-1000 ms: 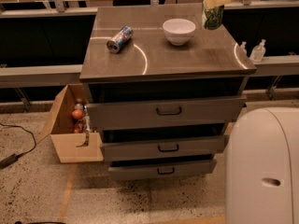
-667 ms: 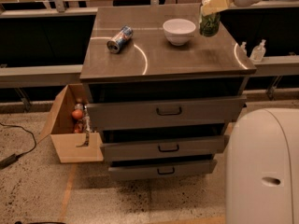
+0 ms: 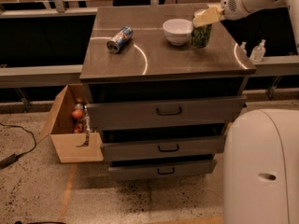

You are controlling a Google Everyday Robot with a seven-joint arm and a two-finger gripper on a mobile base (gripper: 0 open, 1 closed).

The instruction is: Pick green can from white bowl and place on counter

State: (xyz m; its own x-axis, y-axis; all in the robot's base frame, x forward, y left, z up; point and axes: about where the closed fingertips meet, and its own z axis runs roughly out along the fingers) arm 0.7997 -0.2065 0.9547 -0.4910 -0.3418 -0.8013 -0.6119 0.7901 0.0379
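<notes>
The green can (image 3: 202,36) stands upright just right of the white bowl (image 3: 177,30), with its bottom at or just above the counter (image 3: 177,62). My gripper (image 3: 206,18), cream-coloured at the end of the white arm coming in from the upper right, is shut on the top of the can. The bowl is empty and sits at the back middle of the counter.
A blue, red and silver can (image 3: 119,39) lies on its side at the counter's left. Three drawers (image 3: 168,111) stand slightly open below. An open cardboard box (image 3: 70,141) with items sits on the floor at left. Two small bottles (image 3: 257,51) stand on a ledge at right. My white base (image 3: 261,167) fills the lower right.
My gripper has carried the green can down and to the left, from high at the counter's back right to just beside the bowl near the counter surface.
</notes>
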